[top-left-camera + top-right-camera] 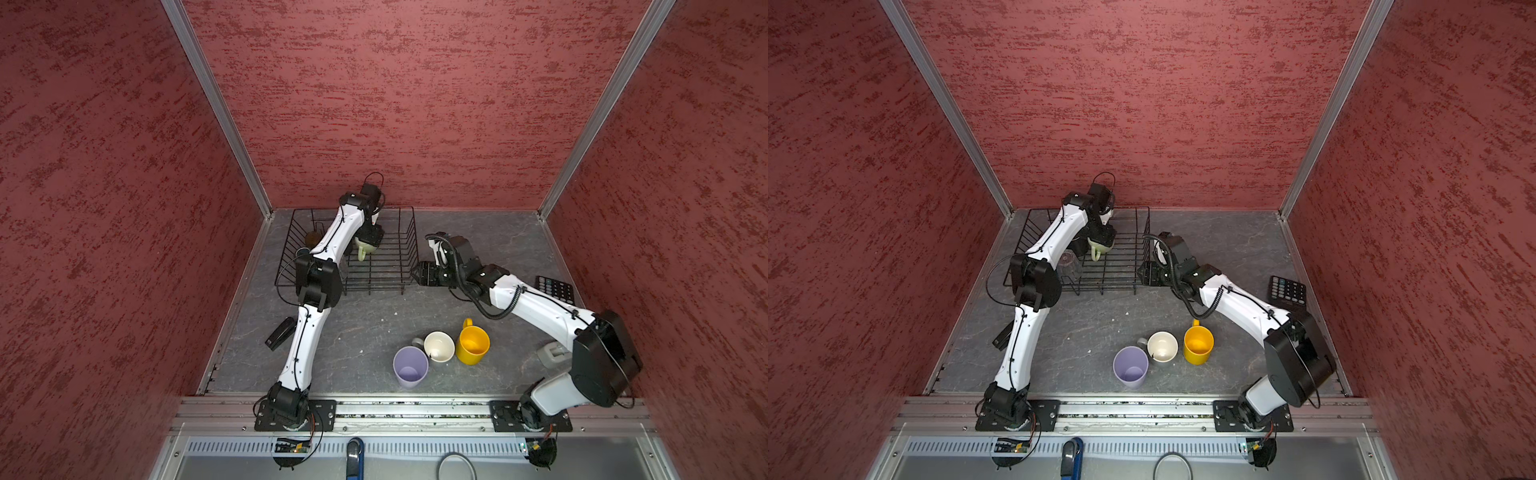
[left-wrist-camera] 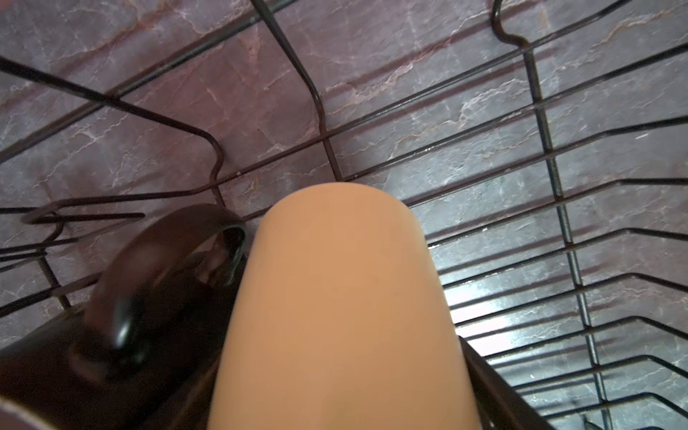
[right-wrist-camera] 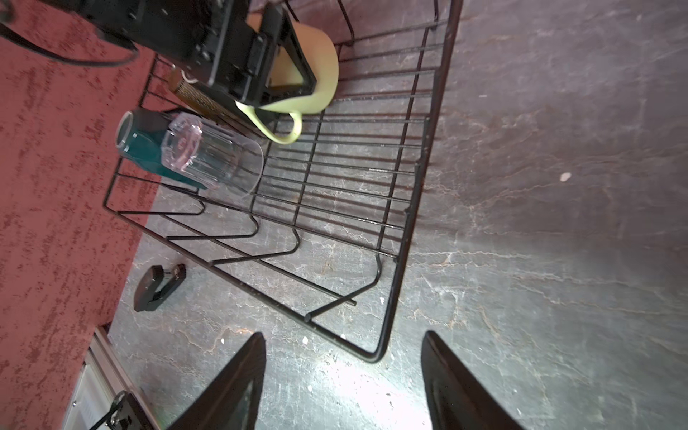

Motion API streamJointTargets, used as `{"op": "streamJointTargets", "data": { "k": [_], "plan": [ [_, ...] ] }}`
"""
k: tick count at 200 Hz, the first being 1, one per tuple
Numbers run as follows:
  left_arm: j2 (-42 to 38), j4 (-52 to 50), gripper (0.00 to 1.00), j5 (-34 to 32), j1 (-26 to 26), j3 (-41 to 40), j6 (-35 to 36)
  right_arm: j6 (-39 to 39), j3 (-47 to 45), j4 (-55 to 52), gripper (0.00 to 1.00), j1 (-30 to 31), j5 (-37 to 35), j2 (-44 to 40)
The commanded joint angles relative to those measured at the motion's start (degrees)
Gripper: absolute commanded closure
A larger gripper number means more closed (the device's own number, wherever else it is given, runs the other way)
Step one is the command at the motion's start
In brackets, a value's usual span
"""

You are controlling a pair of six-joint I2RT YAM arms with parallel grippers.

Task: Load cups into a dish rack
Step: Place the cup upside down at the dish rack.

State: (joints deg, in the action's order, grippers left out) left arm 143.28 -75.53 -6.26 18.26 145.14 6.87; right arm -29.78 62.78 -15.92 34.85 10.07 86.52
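Cup count: five in the dish rack (image 1: 411, 245), three on the tabletop (image 1: 353, 324).
Rack at tabletop's back edge, left side. It holds one teal mug (image 3: 145, 152), one clear ribbed glass (image 3: 216, 160), one amber-brown tumbler (image 1: 312, 239), one black mug (image 2: 149, 298) and one pale green mug (image 3: 320, 74), clamped by left gripper (image 1: 369, 240). Lilac tumbler (image 1: 410, 365), grey mug (image 1: 439, 347) and yellow mug (image 1: 473, 345) cluster near front edge. Right gripper (image 3: 343, 335) empty, jaws apart, beside rack's near right corner.

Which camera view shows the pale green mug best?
The right wrist view: the pale green mug shows body and handle within the dish rack. The left wrist view shows only its plain side; both top views show little beyond the handle under the left gripper.
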Motion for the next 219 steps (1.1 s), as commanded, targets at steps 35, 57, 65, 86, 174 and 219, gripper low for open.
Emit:
{"op": "streamJointTargets", "data": {
  "k": [35,57,65,86,174,219],
  "plan": [
    [0.8,-1.8,0.59,2.5,-0.9,1.2,-1.7,-1.1,-1.7,-1.8,0.28,0.0,-3.1,-6.0],
    [0.4,-1.7,0.47,4.1,-1.0,1.3,-1.7,-1.0,-2.3,-2.6,0.27,-0.3,-4.0,-7.5],
    [0.3,-1.7,0.44,4.2,-1.0,1.3,-1.8,-0.8,-2.7,-2.8,0.26,-0.3,-4.6,-8.1],
    [0.0,-1.8,0.32,4.5,-0.9,1.2,-1.8,-0.7,-3.5,-3.7,0.25,-0.8,-5.4,-9.3],
    [-0.8,-1.8,0.13,4.7,-1.0,1.2,-2.0,0.5,-4.9,-8.1,0.23,-2.2,-8.2,-14.0],
    [-1.2,-1.3,0.04,4.1,-1.0,1.1,-2.0,1.0,-5.3,-10.0,0.22,-3.5,-8.7,-15.7]
  ]
}}
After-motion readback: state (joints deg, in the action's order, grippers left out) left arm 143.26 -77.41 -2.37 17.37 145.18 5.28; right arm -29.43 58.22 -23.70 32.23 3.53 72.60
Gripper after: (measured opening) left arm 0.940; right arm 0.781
